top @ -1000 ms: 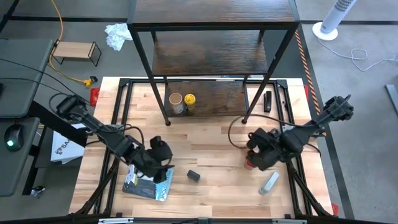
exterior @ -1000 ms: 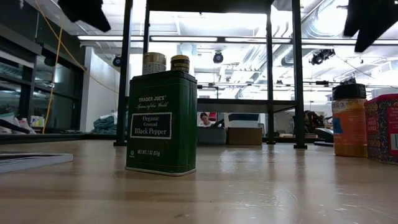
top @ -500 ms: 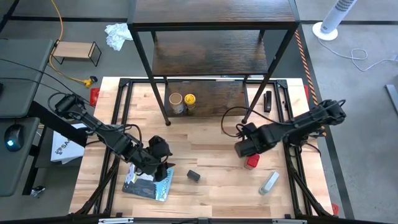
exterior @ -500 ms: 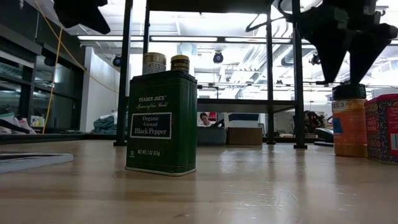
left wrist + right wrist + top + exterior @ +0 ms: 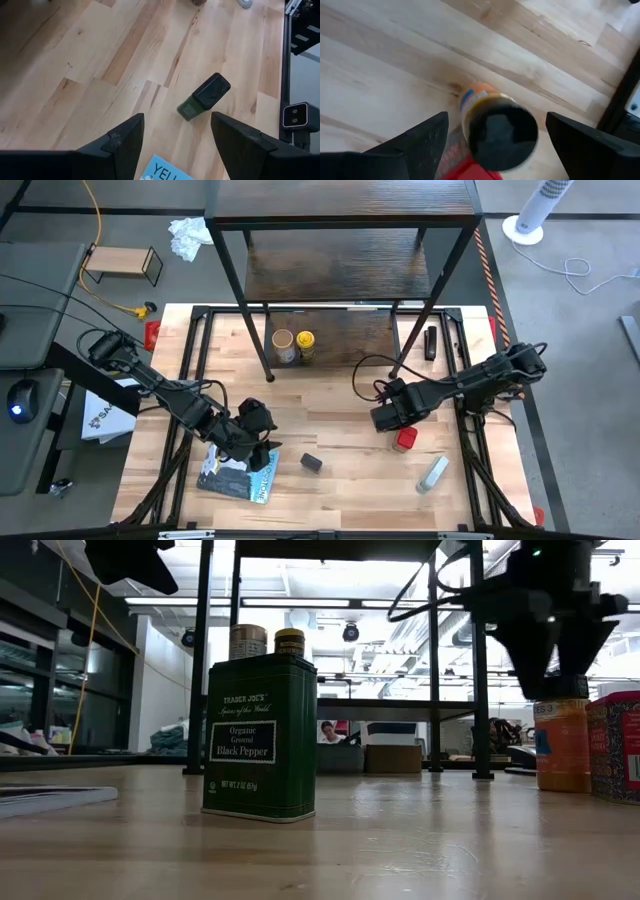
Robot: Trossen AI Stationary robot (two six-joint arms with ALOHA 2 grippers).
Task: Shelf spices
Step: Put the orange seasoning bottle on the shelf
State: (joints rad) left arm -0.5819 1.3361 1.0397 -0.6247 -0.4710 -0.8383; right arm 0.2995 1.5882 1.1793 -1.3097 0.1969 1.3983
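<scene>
The dark wood shelf (image 5: 345, 280) stands at the table's far edge. On its lowest board stand the tan-lidded jar (image 5: 284, 345) and the yellow-lidded jar (image 5: 305, 342). The small black pepper tin (image 5: 311, 463) (image 5: 205, 95) stands upright on the table. My left gripper (image 5: 250, 435) (image 5: 177, 122) hovers open to its left, above the table. The brown jar (image 5: 500, 130) (image 5: 562, 740), black-lidded, stands beside the red container (image 5: 405, 440) (image 5: 615, 745). My right gripper (image 5: 388, 418) (image 5: 496, 120) hangs open over the brown jar, a finger on either side, not touching; it hides the jar in the high view.
A flat blue packet (image 5: 240, 475) lies under my left arm near the near-left corner. A grey-white tube (image 5: 432, 473) lies near the right near edge. The shelf's black legs (image 5: 268, 375) (image 5: 395, 370) stand on the table's far half. Bare wood lies between the two grippers.
My right gripper has come down over the brown jar. The jars, the tin and my left gripper have stayed put.
</scene>
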